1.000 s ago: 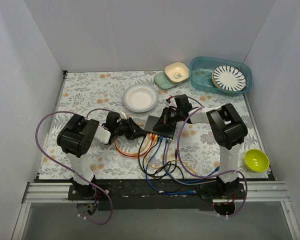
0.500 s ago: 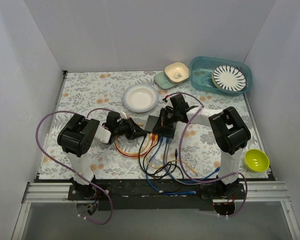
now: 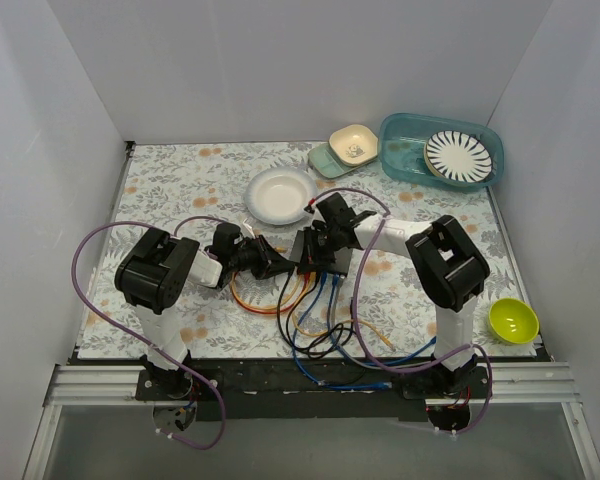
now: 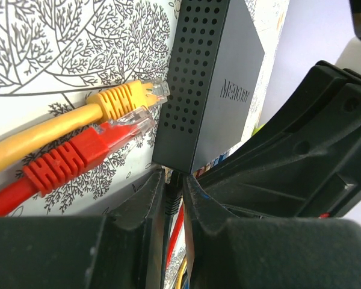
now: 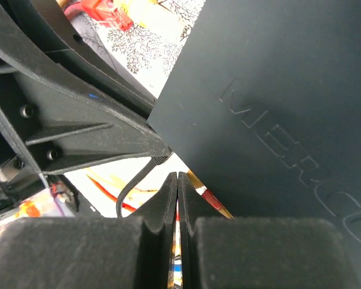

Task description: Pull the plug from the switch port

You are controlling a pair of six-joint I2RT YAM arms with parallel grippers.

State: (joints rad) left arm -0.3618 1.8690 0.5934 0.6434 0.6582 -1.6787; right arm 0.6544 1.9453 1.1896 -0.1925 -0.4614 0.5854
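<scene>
The switch (image 3: 322, 252) is a flat matte-black box lying mid-table, with several cables running from its near edge. In the left wrist view my left gripper (image 4: 173, 180) is shut on a black plug (image 4: 171, 195) at the switch's (image 4: 210, 90) near corner. A loose yellow plug (image 4: 129, 99) and a loose red plug (image 4: 90, 147) lie on the mat beside the switch. My right gripper (image 5: 178, 177) is shut and empty, its tips at the edge of the switch's top (image 5: 277, 90). In the top view it (image 3: 315, 240) sits over the switch's left part, close to my left gripper (image 3: 278, 262).
Orange, blue and black cables (image 3: 325, 320) loop toward the near edge. A white bowl (image 3: 280, 195) stands behind the switch. A teal tub (image 3: 395, 150) with a striped plate (image 3: 458, 155), a cream dish (image 3: 353, 145) and a yellow-green bowl (image 3: 512, 320) are on the right.
My right gripper has moved left across the switch toward my left gripper. The left gripper has stayed almost where it was.
</scene>
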